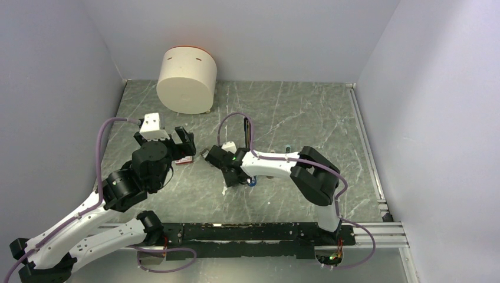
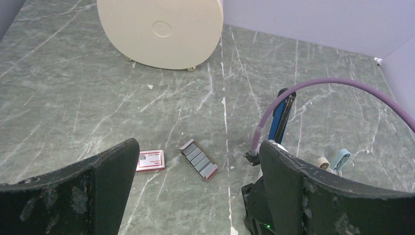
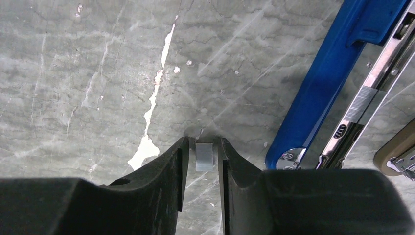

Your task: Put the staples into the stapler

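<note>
The stapler (image 1: 246, 131) lies open on the marble table, its blue body (image 3: 333, 78) beside its silver channel (image 3: 372, 83); it also shows in the left wrist view (image 2: 280, 115). A short silvery staple block (image 3: 205, 156) lies on the table between the fingertips of my right gripper (image 3: 204, 142). The jaws stand narrowly apart, with a thin gap on each side of the block. My left gripper (image 2: 198, 146) hangs wide open over the red box with a white label (image 2: 150, 160) and an open tray with several staple blocks (image 2: 198, 159).
A big cream round container (image 1: 187, 79) stands at the back left. Small tan (image 2: 322, 162) and pale-blue (image 2: 340, 159) pieces lie to the right of the stapler. The right arm's purple cable (image 2: 318, 85) arches over the stapler. Grey walls enclose the table.
</note>
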`<state>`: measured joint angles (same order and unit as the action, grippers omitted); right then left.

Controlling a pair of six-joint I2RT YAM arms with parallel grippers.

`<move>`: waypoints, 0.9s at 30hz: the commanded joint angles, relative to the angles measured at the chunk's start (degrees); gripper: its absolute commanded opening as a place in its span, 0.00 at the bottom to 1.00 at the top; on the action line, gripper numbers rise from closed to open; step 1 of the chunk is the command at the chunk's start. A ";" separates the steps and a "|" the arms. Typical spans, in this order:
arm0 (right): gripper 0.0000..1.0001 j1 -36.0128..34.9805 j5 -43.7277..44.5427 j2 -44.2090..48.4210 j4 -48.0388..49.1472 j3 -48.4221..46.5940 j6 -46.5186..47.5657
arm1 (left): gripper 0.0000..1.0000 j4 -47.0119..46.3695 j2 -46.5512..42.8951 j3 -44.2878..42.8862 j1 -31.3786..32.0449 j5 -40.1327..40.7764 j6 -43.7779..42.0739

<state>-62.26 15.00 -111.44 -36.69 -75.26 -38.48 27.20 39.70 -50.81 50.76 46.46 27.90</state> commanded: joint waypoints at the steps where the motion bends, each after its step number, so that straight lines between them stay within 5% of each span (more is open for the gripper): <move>1: 0.32 0.81 1.36 -1.12 0.04 0.32 -1.14 | 0.97 -1.49 -0.24 -0.01 -0.37 0.14 0.14; 11: 0.21 1.00 1.67 -0.44 0.04 0.36 -1.06 | 0.97 -1.36 -0.21 0.09 -0.34 0.15 0.13; 27: 0.22 2.37 11.85 12.68 2.15 2.17 -1.46 | 0.97 -1.36 -0.11 0.03 -0.38 0.04 0.23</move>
<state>-61.30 21.28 -103.85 -35.66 -74.32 -38.81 27.22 39.70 -50.81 50.76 46.46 27.90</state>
